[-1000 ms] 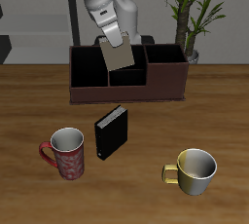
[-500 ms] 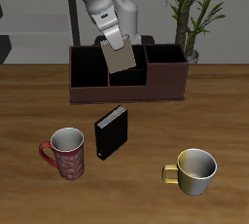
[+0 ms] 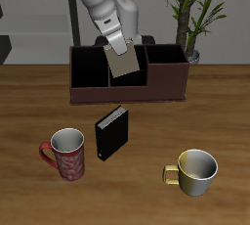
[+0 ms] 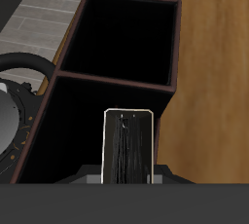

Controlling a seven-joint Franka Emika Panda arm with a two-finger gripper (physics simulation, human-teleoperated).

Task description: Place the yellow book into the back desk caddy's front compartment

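Note:
The yellow book (image 3: 122, 62), thin with a tan-grey cover, hangs tilted in my gripper (image 3: 117, 45) above the middle of the back desk caddy (image 3: 127, 90), a low reddish-brown box with black cells. My gripper is shut on the book's upper edge. In the wrist view the book's pale-rimmed dark edge (image 4: 127, 148) points down over the caddy's black cells (image 4: 129, 38). The front compartment lies behind the book in the exterior view; I cannot pick it out.
A black upright book (image 3: 111, 133) stands in front of the caddy. A red patterned mug (image 3: 66, 155) and a yellow mug (image 3: 194, 170) sit near the table's front edge. A potted plant (image 3: 195, 14) stands behind the caddy's end.
My gripper and the yellow book have drifted slightly sideways and a little lower over the caddy's middle. Nothing else has moved.

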